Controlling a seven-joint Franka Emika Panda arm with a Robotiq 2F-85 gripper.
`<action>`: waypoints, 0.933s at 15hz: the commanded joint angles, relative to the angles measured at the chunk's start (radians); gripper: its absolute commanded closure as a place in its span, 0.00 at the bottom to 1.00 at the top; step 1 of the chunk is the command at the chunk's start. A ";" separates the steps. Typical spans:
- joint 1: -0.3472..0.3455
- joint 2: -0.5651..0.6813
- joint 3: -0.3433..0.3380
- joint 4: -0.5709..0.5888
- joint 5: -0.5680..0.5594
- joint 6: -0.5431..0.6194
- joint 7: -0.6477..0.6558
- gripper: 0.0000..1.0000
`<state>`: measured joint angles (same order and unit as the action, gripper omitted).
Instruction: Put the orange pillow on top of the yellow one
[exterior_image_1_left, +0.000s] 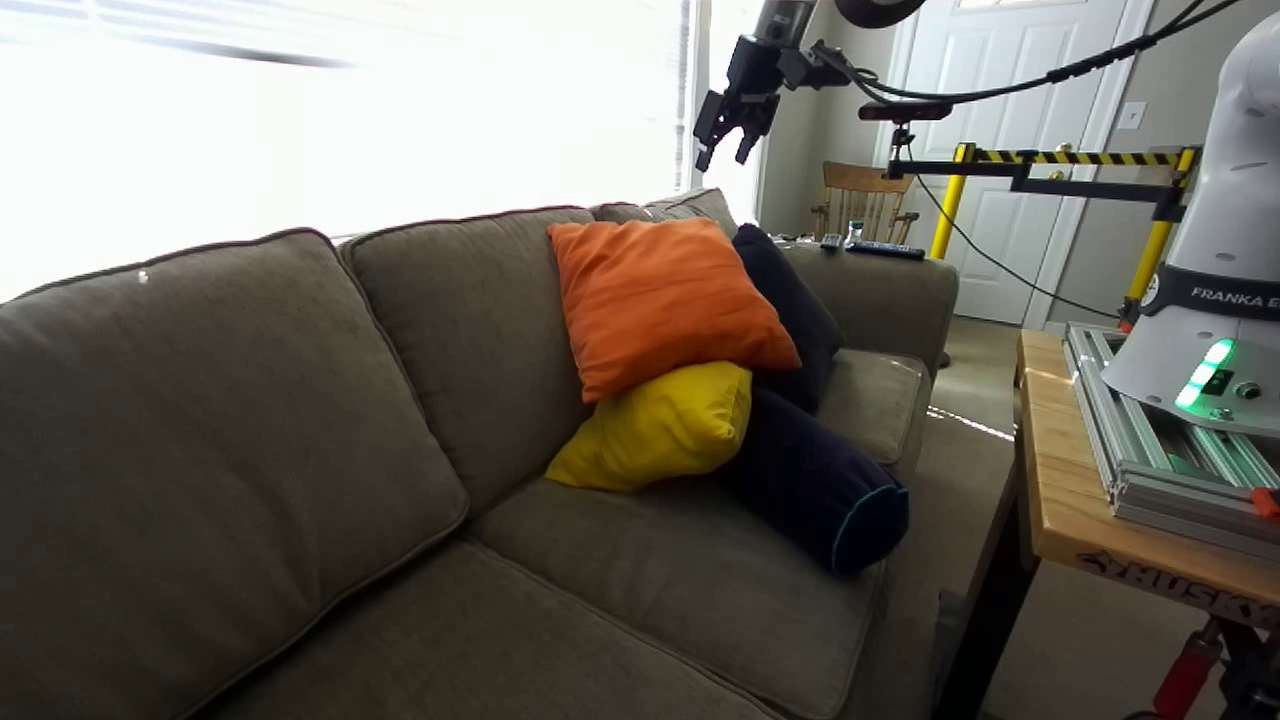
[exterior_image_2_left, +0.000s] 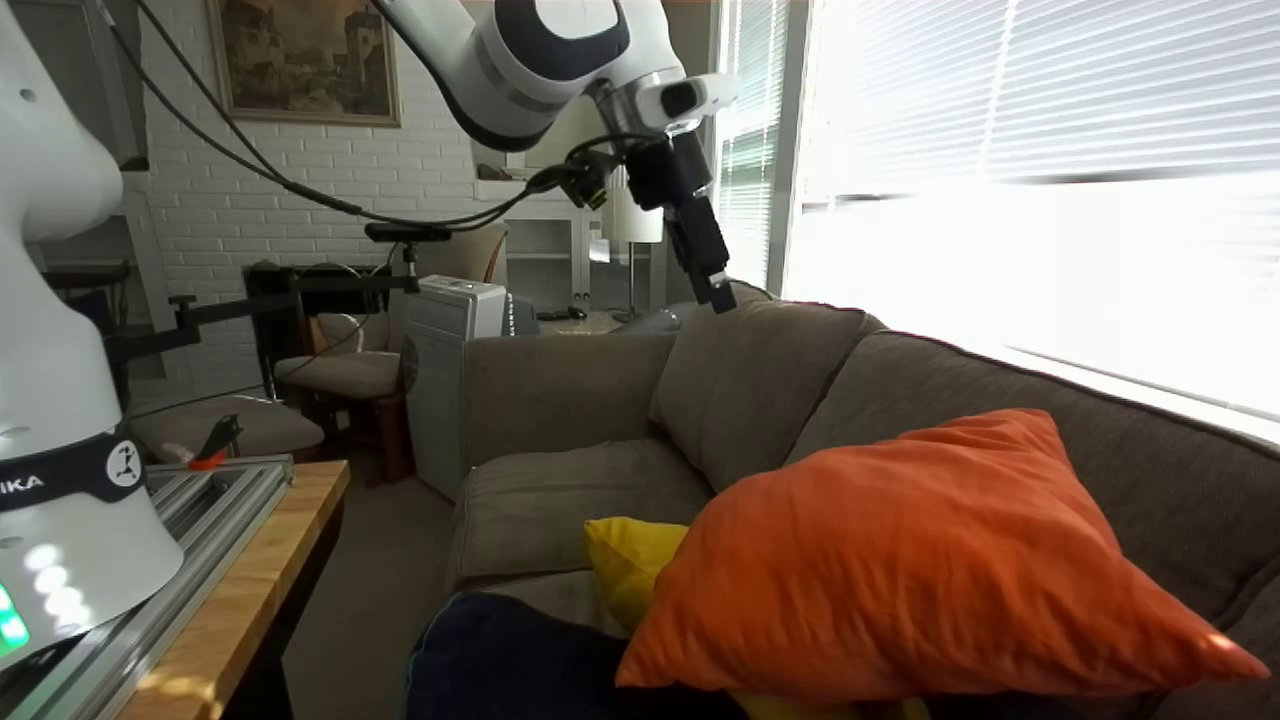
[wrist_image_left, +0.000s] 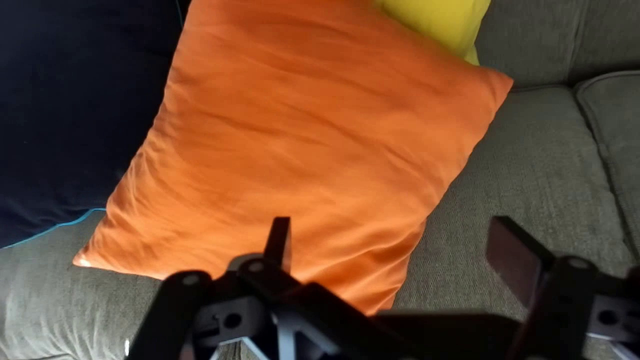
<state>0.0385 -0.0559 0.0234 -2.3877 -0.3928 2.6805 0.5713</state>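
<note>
The large orange pillow rests tilted on the yellow pillow, leaning toward the sofa back. In an exterior view the orange pillow hides most of the yellow pillow. In the wrist view the orange pillow fills the middle, and a part of the yellow pillow shows at its top edge. My gripper is open and empty, raised in the air above the sofa, apart from both pillows. It also shows in an exterior view and the wrist view.
A navy bolster lies beside the yellow pillow, and a navy cushion stands behind the orange one. The grey-brown sofa has a tall back. Remotes lie on its arm. A wooden bench carries the robot base.
</note>
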 joint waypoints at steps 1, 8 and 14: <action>-0.004 -0.060 0.013 -0.031 0.110 -0.082 -0.113 0.00; -0.015 -0.148 0.035 -0.043 0.092 -0.251 -0.129 0.00; -0.026 -0.207 0.042 -0.080 0.083 -0.203 -0.174 0.00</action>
<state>0.0377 -0.2059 0.0492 -2.4215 -0.3058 2.4512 0.4304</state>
